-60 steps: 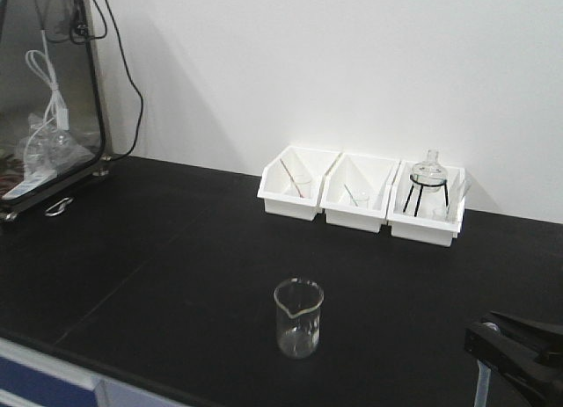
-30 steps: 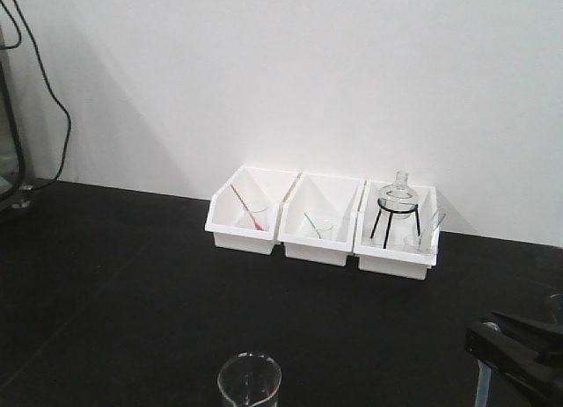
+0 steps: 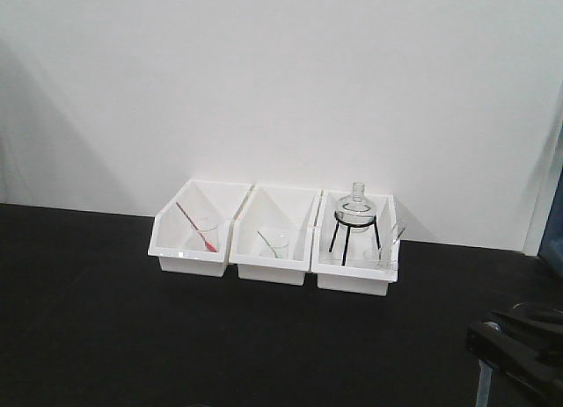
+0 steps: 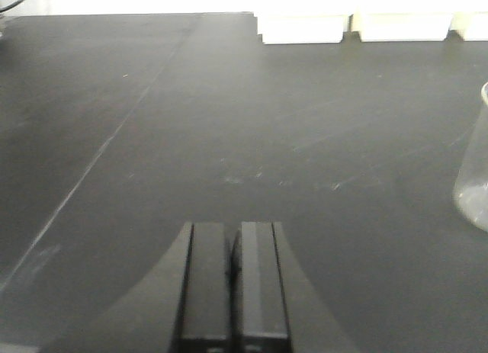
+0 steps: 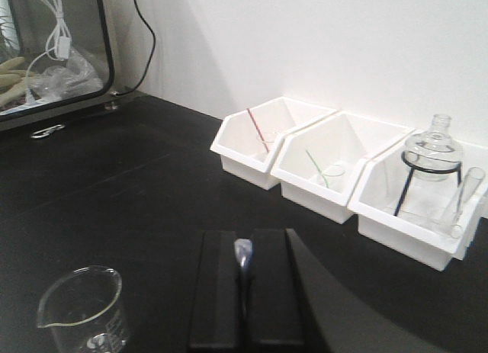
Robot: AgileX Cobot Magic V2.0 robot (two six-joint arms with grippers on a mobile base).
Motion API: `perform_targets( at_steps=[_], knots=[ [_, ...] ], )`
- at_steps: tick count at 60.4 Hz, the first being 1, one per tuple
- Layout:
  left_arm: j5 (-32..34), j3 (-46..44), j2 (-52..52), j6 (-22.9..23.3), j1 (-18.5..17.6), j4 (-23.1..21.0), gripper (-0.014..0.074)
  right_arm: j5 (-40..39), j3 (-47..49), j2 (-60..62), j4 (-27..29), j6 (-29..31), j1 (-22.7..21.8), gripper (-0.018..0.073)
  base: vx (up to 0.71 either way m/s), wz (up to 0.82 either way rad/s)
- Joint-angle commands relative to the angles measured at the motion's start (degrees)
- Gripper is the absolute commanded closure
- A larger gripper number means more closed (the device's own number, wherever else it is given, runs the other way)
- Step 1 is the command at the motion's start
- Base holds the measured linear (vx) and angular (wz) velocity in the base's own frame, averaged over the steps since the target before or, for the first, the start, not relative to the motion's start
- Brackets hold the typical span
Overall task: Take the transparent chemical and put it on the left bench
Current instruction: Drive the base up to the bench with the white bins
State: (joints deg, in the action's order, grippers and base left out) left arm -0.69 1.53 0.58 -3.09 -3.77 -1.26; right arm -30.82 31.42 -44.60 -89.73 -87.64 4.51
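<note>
Low in the right wrist view, my right gripper (image 5: pixel 242 241) pinches the transparent chemical (image 5: pixel 243 255): grabbed, not yet placed on the desk (image 5: pixel 137 185); left gripper (image 4: pixel 232 229) closed, empty.

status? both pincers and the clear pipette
Left pincer shut, empty. Right pincer shut on thin clear plastic pipette, over long matte black bench top, not released. Clear glass beaker stands on bench nearby.

The matte black bench (image 3: pixel 88 328) ran along a plain white wall (image 3: pixel 281 82) and carried three white bins (image 3: pixel 269 272) touching side by side near that wall, a clear glass beaker (image 5: pixel 80 311) upright well in front of them, and a glass-fronted case (image 5: pixel 46 56) at its left end.
</note>
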Motion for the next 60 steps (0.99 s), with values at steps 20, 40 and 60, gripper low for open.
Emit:
perform_targets(
  at_steps=[20, 40, 60],
  knots=[
    [4.49, 0.93, 1.10, 0.45, -0.10, -0.04, 0.0600, 0.26, 1.72, 0.13, 2.44, 0.13, -0.02, 0.0564, 0.05, -0.09],
    [4.49, 0.93, 1.10, 0.45, -0.10, -0.04, 0.0600, -1.89, 1.72, 0.13, 2.50, -0.25, -0.02, 0.0564, 0.00, 0.00],
    [4.49, 0.93, 1.10, 0.45, -0.10, -0.04, 0.0600, -16.62, 1.72, -5.53, 16.04, 7.84, 0.06, 0.0564, 0.00, 0.00]
  ],
)
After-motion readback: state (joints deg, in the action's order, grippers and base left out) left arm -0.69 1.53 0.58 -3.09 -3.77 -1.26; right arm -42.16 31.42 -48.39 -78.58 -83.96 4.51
